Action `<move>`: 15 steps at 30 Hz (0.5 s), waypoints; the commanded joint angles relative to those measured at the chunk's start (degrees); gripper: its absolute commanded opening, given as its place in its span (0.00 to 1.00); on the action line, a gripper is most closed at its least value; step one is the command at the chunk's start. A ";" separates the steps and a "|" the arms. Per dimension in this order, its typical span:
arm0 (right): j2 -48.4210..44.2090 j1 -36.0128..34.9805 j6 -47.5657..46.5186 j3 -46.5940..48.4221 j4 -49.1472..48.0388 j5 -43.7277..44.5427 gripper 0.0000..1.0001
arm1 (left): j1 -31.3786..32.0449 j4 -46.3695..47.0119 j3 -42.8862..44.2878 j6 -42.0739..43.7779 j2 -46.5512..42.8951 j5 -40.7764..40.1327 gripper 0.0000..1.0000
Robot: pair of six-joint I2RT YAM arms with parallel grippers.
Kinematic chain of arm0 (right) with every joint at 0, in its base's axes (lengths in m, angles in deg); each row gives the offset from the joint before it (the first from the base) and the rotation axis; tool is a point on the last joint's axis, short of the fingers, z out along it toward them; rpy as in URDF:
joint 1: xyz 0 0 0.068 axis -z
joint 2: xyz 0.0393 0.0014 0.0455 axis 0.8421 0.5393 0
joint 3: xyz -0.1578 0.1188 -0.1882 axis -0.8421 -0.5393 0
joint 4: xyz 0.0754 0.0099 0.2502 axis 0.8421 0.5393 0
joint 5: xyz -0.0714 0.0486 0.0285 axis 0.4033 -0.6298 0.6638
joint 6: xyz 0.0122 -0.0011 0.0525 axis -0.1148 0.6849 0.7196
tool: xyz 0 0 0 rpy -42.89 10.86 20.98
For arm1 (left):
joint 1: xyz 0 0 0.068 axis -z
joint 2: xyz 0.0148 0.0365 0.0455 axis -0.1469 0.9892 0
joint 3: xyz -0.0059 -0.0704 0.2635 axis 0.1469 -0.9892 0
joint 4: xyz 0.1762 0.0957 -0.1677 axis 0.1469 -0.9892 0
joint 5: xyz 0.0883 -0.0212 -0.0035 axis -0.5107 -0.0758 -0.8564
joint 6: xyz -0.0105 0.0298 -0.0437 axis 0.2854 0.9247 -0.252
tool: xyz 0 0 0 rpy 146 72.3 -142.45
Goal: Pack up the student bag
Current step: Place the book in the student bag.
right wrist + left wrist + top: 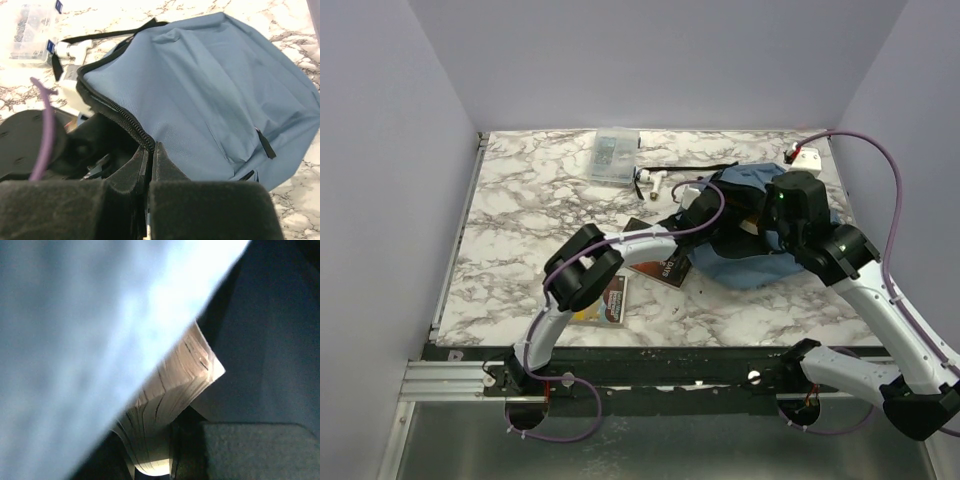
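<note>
On the left, our left gripper (712,210) reaches into the mouth of the student bag (750,268), clamped on a book (175,385) whose page edges show in the wrist view. We judge it is held this way so it can slide in flat. The bag lies on the right half of the table (520,200), mouth turned left toward that arm, its long axis seemingly left to right. On the right, our right gripper (150,167) pinches the zip edge tight, so the mouth gapes.
</note>
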 commanded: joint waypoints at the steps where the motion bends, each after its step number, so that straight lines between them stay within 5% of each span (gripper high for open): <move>1: -2.20 -0.03 1.92 1.35 -0.90 -2.47 0.00 | 1.06 5.26 10.69 2.21 8.19 -7.45 0.00; 3: -2.20 -0.02 1.09 0.75 -0.69 -1.38 0.00 | 1.06 4.80 12.20 4.79 9.92 -7.87 0.02; 10: -1.69 -0.03 -1.92 -1.15 -1.31 6.66 0.01 | 0.97 0.85 7.97 9.29 6.69 -2.91 0.56; 13: -1.34 -0.02 -2.96 -1.58 -1.84 8.42 0.00 | 0.88 -3.32 7.81 15.37 3.16 -0.83 0.68; 15: -0.83 -0.03 -3.28 -1.01 -1.94 8.90 0.01 | 0.66 -3.62 6.86 16.63 1.52 1.19 0.68</move>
